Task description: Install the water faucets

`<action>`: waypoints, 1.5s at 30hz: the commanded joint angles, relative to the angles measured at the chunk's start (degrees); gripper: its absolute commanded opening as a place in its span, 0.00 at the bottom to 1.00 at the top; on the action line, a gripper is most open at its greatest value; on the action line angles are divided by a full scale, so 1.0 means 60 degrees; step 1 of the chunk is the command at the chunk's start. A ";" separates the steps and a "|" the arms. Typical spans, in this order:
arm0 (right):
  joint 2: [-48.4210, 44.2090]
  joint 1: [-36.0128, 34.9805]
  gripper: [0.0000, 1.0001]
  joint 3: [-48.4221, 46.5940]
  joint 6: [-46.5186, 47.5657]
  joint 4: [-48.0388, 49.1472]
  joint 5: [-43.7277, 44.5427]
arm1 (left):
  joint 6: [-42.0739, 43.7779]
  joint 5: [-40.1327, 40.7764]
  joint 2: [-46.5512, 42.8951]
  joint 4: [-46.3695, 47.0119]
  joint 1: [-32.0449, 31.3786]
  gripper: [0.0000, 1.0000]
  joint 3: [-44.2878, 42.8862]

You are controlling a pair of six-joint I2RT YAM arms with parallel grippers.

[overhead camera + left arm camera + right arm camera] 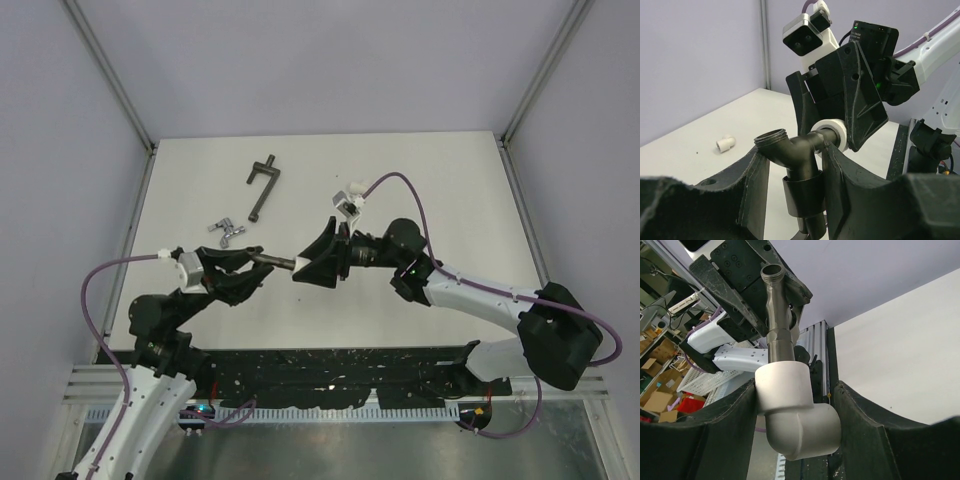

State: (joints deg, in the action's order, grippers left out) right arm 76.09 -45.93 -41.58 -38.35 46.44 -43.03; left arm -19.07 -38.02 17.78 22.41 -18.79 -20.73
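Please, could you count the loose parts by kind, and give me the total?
Small metal water faucets, dull dark grey and shiny silver: 2
White plastic elbow fittings: 2
Long dark T-handled bar: 1
Total: 5

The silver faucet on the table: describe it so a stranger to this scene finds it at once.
On the white table, look left of centre, just beyond the left gripper. The silver faucet lies there, nearer the arms than the T-handled bar. It is small and shiny, while the bar is long and dark and the dark faucet is held aloft.
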 commanded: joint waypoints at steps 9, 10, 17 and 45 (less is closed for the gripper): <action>-0.0582 0.0243 0.33 -0.0526 0.0647 -0.0283 0.0623 | -0.1213 0.0447 0.1050 -0.0218 -0.0004 0.00 -0.1334; -0.0684 0.0243 0.41 -0.0453 0.1186 -0.0327 0.0681 | -0.1506 0.0535 0.1137 -0.0394 0.0011 0.00 -0.1422; -0.1315 0.0243 0.64 -0.0247 0.3854 -0.1116 0.1106 | -0.2739 0.0917 0.1343 -0.1640 0.0011 0.00 -0.1832; -0.0436 0.0067 0.16 -0.0540 0.2508 -0.0426 0.0051 | -0.2402 -0.0328 0.2090 -0.0601 0.0011 0.00 -0.2287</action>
State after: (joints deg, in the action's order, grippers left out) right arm 73.69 -45.08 -42.54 -18.57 39.77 -43.94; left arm -36.01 -35.29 28.84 12.73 -18.28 -31.42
